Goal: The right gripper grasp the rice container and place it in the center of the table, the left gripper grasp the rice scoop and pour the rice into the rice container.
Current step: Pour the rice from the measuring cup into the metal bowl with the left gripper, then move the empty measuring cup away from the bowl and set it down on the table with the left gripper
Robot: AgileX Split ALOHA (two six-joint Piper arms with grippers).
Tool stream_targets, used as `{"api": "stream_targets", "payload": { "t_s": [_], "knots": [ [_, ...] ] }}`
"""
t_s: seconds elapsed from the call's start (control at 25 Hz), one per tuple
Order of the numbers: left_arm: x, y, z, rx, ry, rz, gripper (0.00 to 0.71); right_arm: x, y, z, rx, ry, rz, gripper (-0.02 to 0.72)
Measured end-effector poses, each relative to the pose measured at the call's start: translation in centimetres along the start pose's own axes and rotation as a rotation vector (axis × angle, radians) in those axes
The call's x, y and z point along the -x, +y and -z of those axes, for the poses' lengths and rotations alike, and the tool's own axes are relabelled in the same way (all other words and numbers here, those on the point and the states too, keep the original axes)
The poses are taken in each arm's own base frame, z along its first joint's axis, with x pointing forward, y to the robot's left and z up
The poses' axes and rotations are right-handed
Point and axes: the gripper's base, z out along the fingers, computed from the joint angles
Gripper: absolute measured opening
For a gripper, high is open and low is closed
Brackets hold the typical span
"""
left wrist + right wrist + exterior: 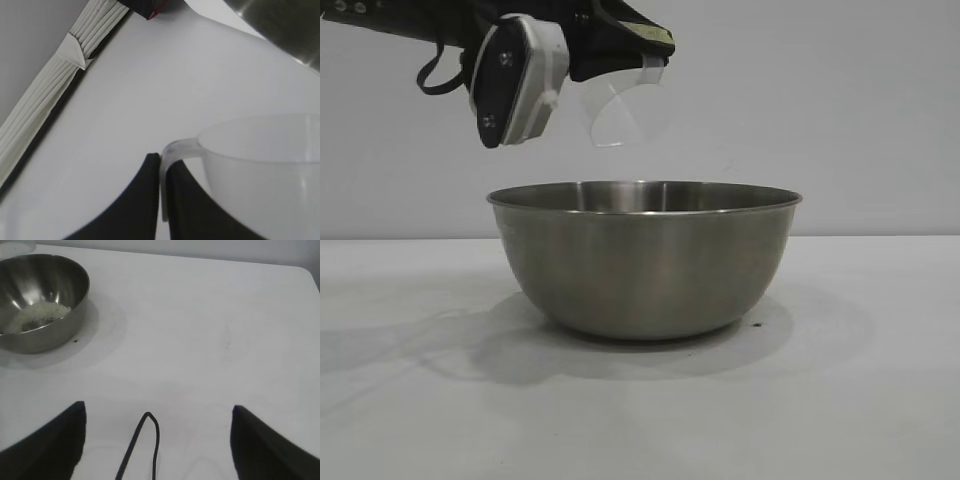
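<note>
The rice container [645, 260], a large steel bowl, stands on the white table [880, 400] in the middle of the exterior view. A heap of cream rice [40, 315] lies on its bottom in the right wrist view. My left gripper [640, 45] hangs above the bowl's left half, shut on the handle of the clear rice scoop [620, 110]. The scoop is tilted and looks empty. In the left wrist view the fingertips [150, 165] pinch the handle, with the scoop's cup [260, 170] beside them. My right gripper [157, 407] stands open over bare table, away from the bowl [60, 325].
A pale ribbed strip [50, 95] runs along the table's edge in the left wrist view, with a small black and red object [150, 10] at its far end. The right wrist view shows the table's far edge and rounded corner [305, 270].
</note>
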Motion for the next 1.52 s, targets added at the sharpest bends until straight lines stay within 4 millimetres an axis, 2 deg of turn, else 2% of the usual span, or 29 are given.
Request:
{"api": "stream_targets", "payload": {
  "t_s": [0.52,0.76,0.88,1.12,1.28,1.52],
  "knots": [
    [-0.2,0.9,-0.2,0.077,0.034,-0.073,0.000,0.0,0.0,0.0,0.000,0.000,-0.001,0.543],
    [-0.3,1.1,-0.2,0.100,0.039,0.075,0.000,0.0,0.0,0.0,0.000,0.000,-0.001,0.543],
    [-0.3,1.1,-0.2,0.105,0.031,0.242,0.000,0.0,0.0,0.0,0.000,0.000,-0.001,0.543],
    [-1.0,0.8,-0.1,0.106,0.094,0.726,0.000,0.0,0.0,0.0,0.000,0.000,-0.001,0.543],
    [-2.3,0.1,0.1,0.139,0.244,1.095,0.000,0.0,0.0,0.0,0.000,0.000,-0.001,0.543],
    [-4.3,-1.4,1.1,0.262,0.538,1.561,0.000,0.0,0.0,0.0,0.000,0.000,-0.001,0.543]
  ]
}}
